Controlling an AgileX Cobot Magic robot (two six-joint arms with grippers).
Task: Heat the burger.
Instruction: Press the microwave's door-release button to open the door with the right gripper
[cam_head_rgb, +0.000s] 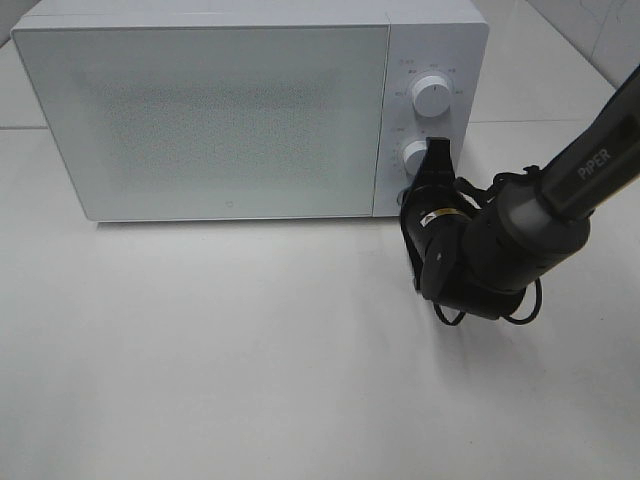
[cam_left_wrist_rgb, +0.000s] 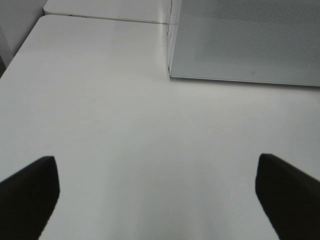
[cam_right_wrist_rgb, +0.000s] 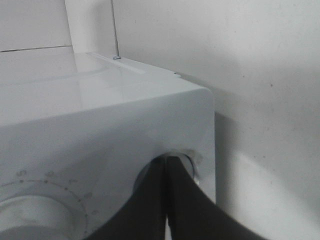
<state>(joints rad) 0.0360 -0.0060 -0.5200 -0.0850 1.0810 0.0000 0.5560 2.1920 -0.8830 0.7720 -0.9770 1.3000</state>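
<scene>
The burger is not in view. A white microwave (cam_head_rgb: 200, 100) stands at the back of the table with its door closed; what is inside does not show. My right gripper (cam_head_rgb: 435, 165) is shut, and its tips rest on the control panel by the lower dial (cam_head_rgb: 413, 154). In the right wrist view the shut fingertips (cam_right_wrist_rgb: 167, 162) touch a round button (cam_right_wrist_rgb: 186, 161) near the panel's corner, beside a dial (cam_right_wrist_rgb: 35, 215). My left gripper (cam_left_wrist_rgb: 160, 200) is open and empty over bare table, in front of the microwave's left corner (cam_left_wrist_rgb: 172, 60).
The upper dial (cam_head_rgb: 432, 93) sits above the lower one. The right arm (cam_head_rgb: 560, 190) reaches in from the right edge. The white table (cam_head_rgb: 250, 350) lies in front of the microwave. A wall (cam_right_wrist_rgb: 250, 60) stands behind it.
</scene>
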